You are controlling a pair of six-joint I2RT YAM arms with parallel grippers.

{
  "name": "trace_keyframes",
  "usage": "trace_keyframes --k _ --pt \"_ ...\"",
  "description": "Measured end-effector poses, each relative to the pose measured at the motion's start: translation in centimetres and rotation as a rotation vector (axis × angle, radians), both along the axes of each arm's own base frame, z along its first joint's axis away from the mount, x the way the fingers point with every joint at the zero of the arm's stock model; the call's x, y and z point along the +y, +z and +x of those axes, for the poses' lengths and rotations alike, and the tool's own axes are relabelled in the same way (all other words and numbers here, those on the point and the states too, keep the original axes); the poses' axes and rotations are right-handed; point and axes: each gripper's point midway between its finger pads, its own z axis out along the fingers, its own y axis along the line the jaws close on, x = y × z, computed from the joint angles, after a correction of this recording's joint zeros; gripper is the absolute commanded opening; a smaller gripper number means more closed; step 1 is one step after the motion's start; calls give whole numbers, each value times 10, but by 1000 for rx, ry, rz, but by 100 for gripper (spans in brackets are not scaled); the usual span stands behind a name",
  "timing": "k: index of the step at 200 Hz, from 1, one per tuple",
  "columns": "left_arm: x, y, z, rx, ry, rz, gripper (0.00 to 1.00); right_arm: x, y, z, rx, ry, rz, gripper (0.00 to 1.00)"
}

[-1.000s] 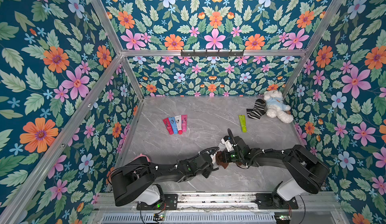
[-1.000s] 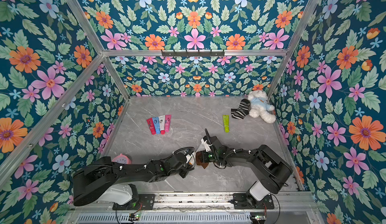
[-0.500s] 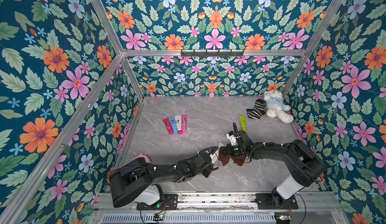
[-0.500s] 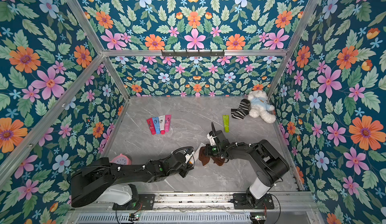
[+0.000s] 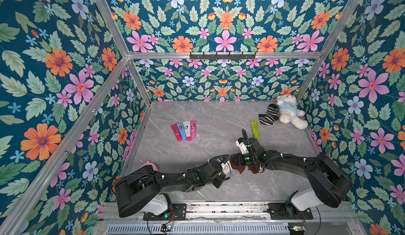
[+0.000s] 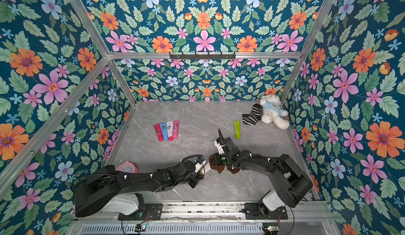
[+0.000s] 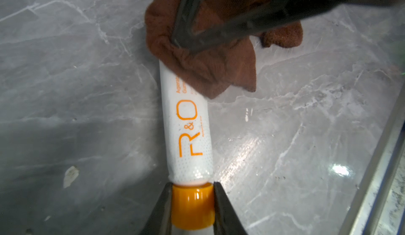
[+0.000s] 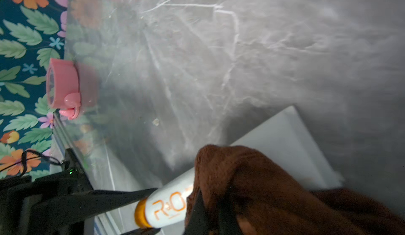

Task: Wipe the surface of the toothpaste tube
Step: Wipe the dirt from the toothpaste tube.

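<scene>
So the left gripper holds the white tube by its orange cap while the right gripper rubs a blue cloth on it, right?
No: the cloth is brown, not blue, as the left wrist view shows. The left gripper holds the white tube by its orange cap, and the right gripper presses the cloth on it.

Both top views look steeply down from overhead across my whole table point(image 5: 219, 117); my wrist cameras sit close, both sharing the toothpaste tube point(image 7: 188, 135).

White toothpaste tube point(image 7: 189, 135) — large orange "R&O" along body; smaller orange lines begin "Agerat", "Gum" — rest hidden under cloth point(image 7: 210, 69).
</scene>
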Motion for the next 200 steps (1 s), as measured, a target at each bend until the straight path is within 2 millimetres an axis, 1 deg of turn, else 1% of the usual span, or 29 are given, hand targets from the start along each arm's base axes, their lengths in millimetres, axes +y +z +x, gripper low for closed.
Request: trace_keyframes --k 16,29,70,84,98,125,143,156,170,200 --pt "-2 0 0 2 -2 0 0 9 1 -5 11 30 19 0" --pt "-2 0 1 2 -2 0 0 14 -1 -5 22 38 20 0" --pt "3 -3 -2 6 -2 10 0 21 -14 -6 56 53 38 0" --pt "4 -3 -2 7 -1 12 0 20 -17 -5 57 47 44 0" --pt "4 -2 -2 5 -1 8 0 10 -20 2 58 18 50 0" --pt "1 4 -1 -5 -1 -14 0 -32 -28 32 63 -134 24 0" --pt "2 6 0 -13 9 -16 0 -51 -28 39 54 -192 -26 0" --pt "6 4 2 -12 37 0 0 -61 -26 38 41 -214 -72 0" --pt "15 2 9 -20 102 25 0 -68 -22 30 40 -223 -99 0" --pt "35 1 20 -28 248 50 0 -65 -7 0 17 -175 -122 0"
